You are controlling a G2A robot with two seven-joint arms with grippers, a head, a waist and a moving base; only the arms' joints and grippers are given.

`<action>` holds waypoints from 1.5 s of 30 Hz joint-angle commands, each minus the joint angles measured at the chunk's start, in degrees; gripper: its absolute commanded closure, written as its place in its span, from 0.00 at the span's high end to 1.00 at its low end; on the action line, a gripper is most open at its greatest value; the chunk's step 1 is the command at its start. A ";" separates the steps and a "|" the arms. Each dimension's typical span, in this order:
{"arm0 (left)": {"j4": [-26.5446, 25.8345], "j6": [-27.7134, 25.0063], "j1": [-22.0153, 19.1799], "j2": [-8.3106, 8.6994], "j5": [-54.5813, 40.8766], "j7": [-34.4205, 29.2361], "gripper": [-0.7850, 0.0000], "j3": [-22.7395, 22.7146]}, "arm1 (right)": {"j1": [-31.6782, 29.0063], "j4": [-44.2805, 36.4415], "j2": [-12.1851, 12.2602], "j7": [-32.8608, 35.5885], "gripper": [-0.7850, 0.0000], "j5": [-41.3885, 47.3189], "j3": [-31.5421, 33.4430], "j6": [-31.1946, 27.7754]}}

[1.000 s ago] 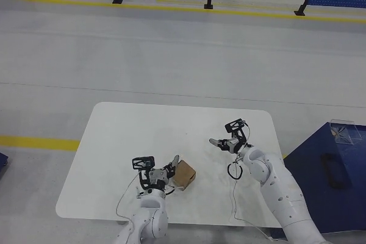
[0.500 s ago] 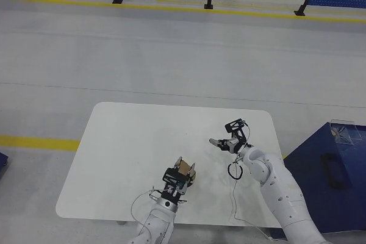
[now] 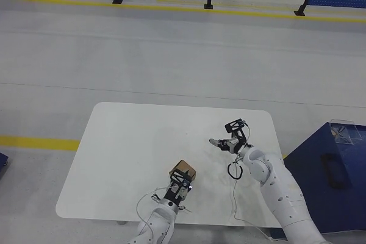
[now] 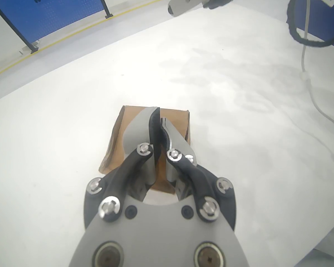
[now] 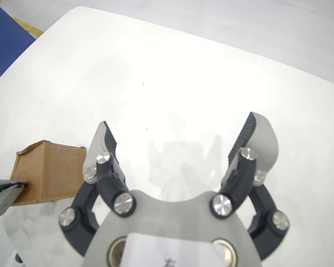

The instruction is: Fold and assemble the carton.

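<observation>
White, smooth, round-cornered tabletop (image 3: 122,140) bearing a small brown cardboard carton (image 3: 184,167), box-shaped, one corner ragged, toward the middle of the near edge. Left gripper (image 4: 157,115): jaws closed together over the carton's top. Right gripper (image 5: 179,120): jaws open, toward the right edge.

Left gripper (image 4: 157,120): relocated from the left side of the carton (image 4: 179,119), fingers spread, to directly over it, approaching from the near table (image 3: 110,152) edge, fingers now drawn together against the carton's top.
</observation>
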 commanded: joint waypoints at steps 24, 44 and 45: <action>-2.59 7.68 0.72 -0.89 -3.69 18.80 0.00 -0.84 | 0.00 0.00 0.00 0.00 1.00 0.00 0.00 0.00; -5.07 11.18 3.05 -1.25 -7.87 30.09 0.80 -1.75 | 0.00 0.00 0.00 0.00 1.00 0.00 0.00 0.00; -5.07 11.18 3.05 -1.25 -7.87 30.09 0.86 -1.75 | 0.00 0.00 0.00 0.00 1.00 0.00 0.00 0.00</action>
